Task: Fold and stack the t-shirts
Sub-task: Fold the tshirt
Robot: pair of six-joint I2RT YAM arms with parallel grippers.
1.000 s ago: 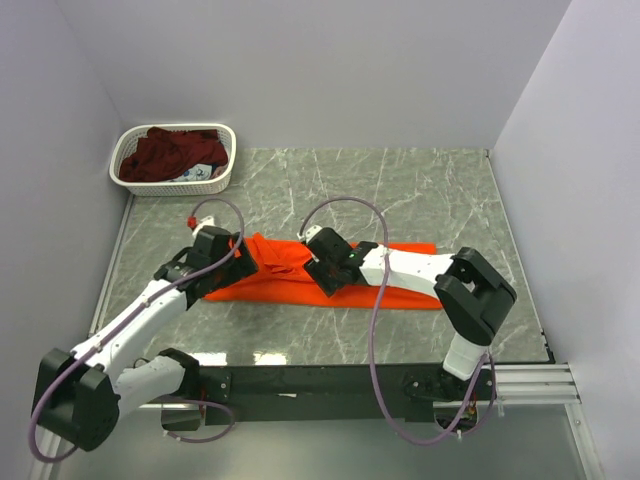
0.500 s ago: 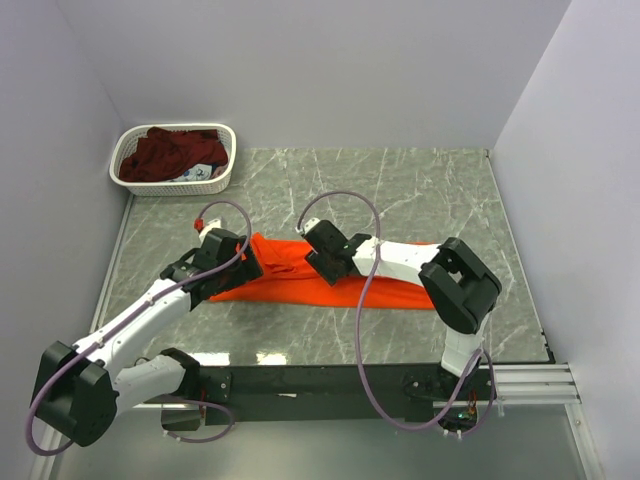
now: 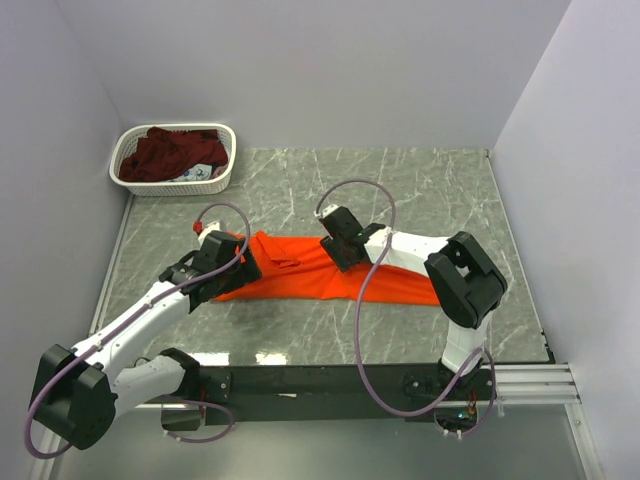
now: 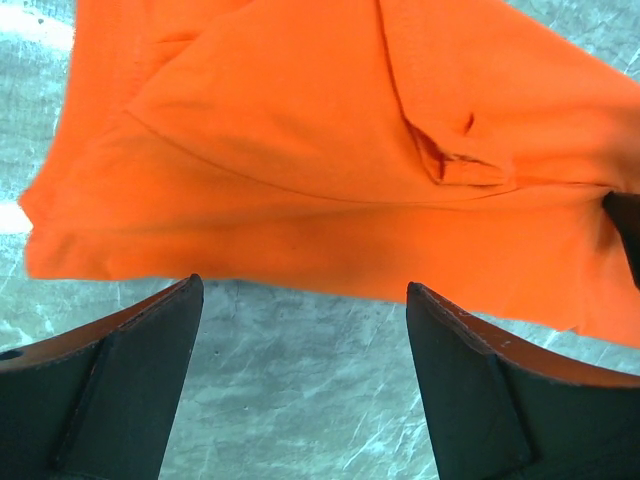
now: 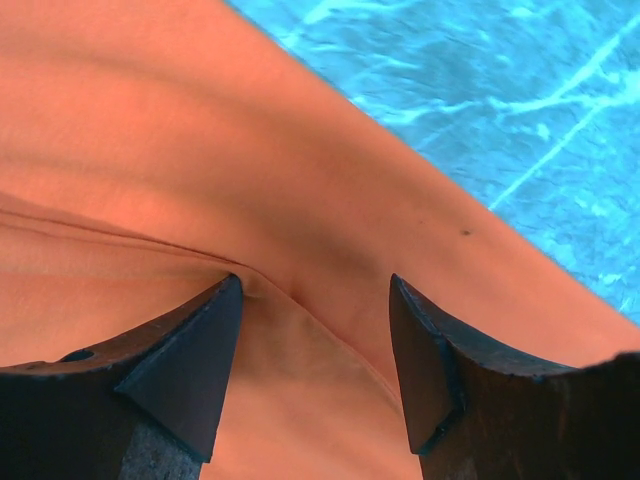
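Orange t-shirt (image 3: 290, 280) flat on marble table (image 3: 430, 190), left fingers (image 4: 130, 390) and right fingers (image 5: 180, 370) spread, empty; maroon t-shirt (image 3: 170, 152) in basket (image 3: 215, 186).

The white-and-black left arm (image 3: 130, 325) reaches forward and to the right, its black two-finger left gripper (image 4: 300, 290) held low with both fingers spread wide. The right arm (image 3: 410, 248) bends leftward from its elbow. The right gripper (image 5: 315, 285) points downward, fingers parted.
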